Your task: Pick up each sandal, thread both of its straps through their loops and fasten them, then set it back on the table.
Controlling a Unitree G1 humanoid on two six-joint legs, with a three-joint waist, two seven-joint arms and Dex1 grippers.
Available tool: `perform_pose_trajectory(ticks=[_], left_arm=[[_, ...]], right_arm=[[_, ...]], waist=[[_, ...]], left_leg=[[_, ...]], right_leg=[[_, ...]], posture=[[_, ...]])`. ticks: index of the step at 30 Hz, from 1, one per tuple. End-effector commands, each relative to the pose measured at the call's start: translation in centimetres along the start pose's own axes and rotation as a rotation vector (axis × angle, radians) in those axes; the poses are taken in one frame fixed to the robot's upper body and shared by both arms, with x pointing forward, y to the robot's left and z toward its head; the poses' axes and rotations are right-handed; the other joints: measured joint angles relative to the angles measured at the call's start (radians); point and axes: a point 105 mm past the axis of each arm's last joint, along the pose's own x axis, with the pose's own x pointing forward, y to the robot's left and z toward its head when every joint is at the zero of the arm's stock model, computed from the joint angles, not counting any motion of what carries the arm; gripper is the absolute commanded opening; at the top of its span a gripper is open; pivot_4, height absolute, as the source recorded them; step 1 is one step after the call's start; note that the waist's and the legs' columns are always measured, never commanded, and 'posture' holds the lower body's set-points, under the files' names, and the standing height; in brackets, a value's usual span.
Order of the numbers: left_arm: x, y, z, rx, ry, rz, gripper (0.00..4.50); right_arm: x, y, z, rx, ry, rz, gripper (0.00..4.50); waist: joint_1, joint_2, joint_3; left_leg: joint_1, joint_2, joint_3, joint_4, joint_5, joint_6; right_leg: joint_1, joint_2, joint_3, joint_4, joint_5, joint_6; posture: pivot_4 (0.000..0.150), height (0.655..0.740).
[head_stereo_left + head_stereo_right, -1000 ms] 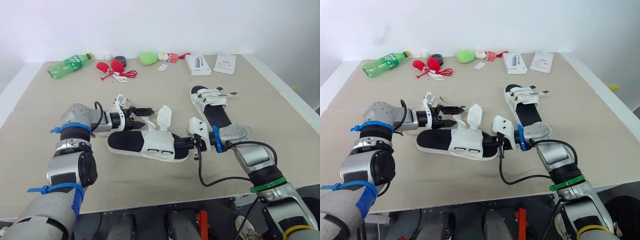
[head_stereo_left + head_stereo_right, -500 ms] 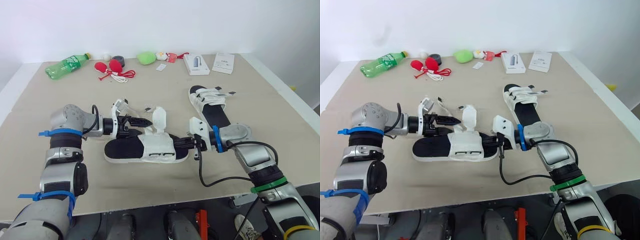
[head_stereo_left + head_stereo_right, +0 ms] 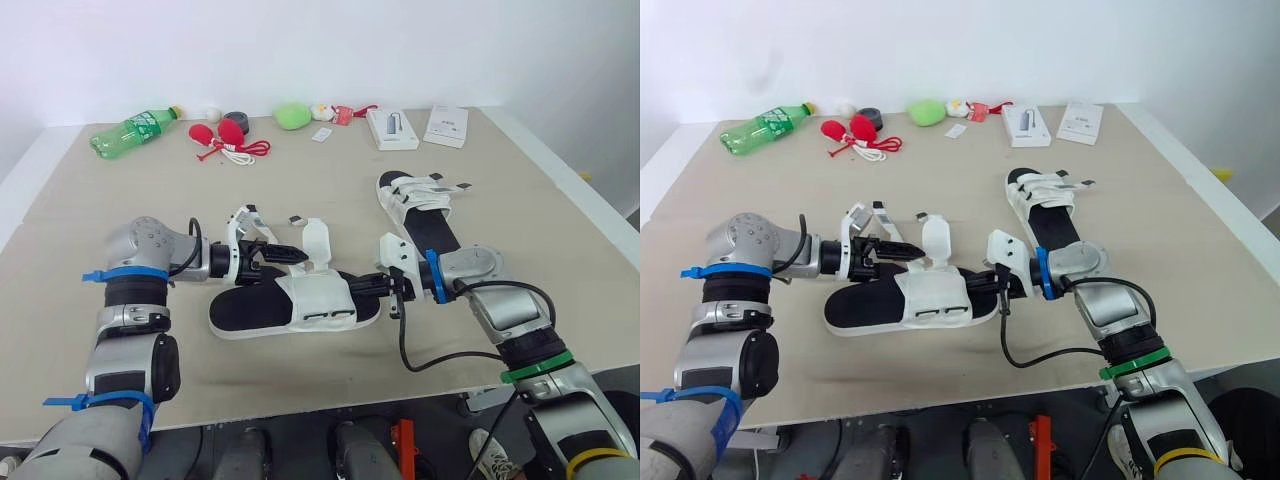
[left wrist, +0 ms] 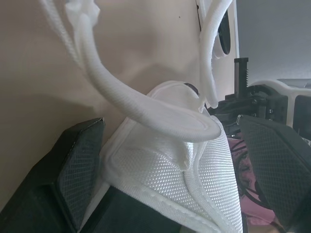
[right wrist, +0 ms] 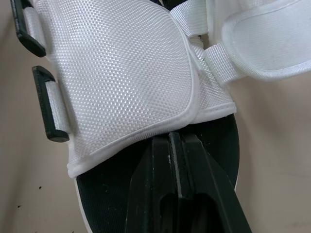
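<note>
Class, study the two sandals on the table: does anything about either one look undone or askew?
Yes. The near sandal is undone: its white strap flap stands up off the upper instead of running through the black loops. The far sandal has its straps undone too, their loose ends sticking out to the right.

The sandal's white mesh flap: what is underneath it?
The black footbed shows beneath the edge of the white flap, where the shut right gripper reaches in. Deeper in, the flap covers everything.
</note>
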Motion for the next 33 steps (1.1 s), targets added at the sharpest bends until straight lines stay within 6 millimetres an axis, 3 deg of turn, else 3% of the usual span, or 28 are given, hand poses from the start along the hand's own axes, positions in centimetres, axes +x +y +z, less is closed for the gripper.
perform_pose_trajectory(ticks=[1,5,14,22,30,33], left_arm=[[-1.4,-1.8,1.7,0.049,-0.044,-0.035,4.50],[-1.6,-2.2,2.2,0.041,-0.052,-0.047,4.50],[1.1,0.0,1.3,-0.076,-0.021,-0.005,4.50],[1.7,1.3,3.3,-0.124,-0.137,0.040,4.50],[1.8,1.7,3.6,-0.169,-0.159,0.042,4.50],[1.7,2.1,3.9,-0.181,-0.186,0.060,3.78]], right_arm=[[-0.5,-0.3,0.9,-0.039,-0.012,-0.005,0.03],[-0.4,-0.4,0.9,-0.039,-0.012,-0.003,0.03],[-0.4,-0.3,1.0,-0.045,-0.013,0.000,0.03],[-0.4,0.1,0.8,-0.042,-0.009,0.004,0.03],[-0.5,0.1,0.8,-0.044,-0.008,0.001,0.03],[-0.5,0.2,0.7,-0.044,-0.006,0.005,0.00]], waist=[[0.000,0.000,0.000],[0.001,0.000,0.000],[0.001,0.000,0.000],[0.001,0.000,0.000],[0.001,0.000,0.000],[0.000,0.000,0.000]], left_leg=[[0.000,0.000,0.000,0.000,0.000,0.000],[0.000,-0.001,0.000,0.000,0.000,0.000],[0.000,-0.001,0.000,0.000,0.000,0.000],[0.000,0.000,0.000,0.000,0.000,0.000],[0.000,0.000,0.001,0.000,0.000,0.000],[0.000,0.000,0.001,0.000,0.000,0.000]], right_leg=[[0.000,0.000,0.000,0.000,0.000,0.000],[0.000,-0.001,0.000,0.000,0.000,0.000],[0.000,-0.001,0.000,0.000,0.000,0.000],[0.000,0.000,0.000,0.000,0.000,0.001],[0.000,0.000,0.000,0.000,0.000,0.001],[0.000,0.000,0.000,0.000,0.000,0.001]], posture=[[0.150,0.7400],[0.150,0.7400],[0.150,0.7400],[0.150,0.7400],[0.150,0.7400],[0.150,0.7400]])
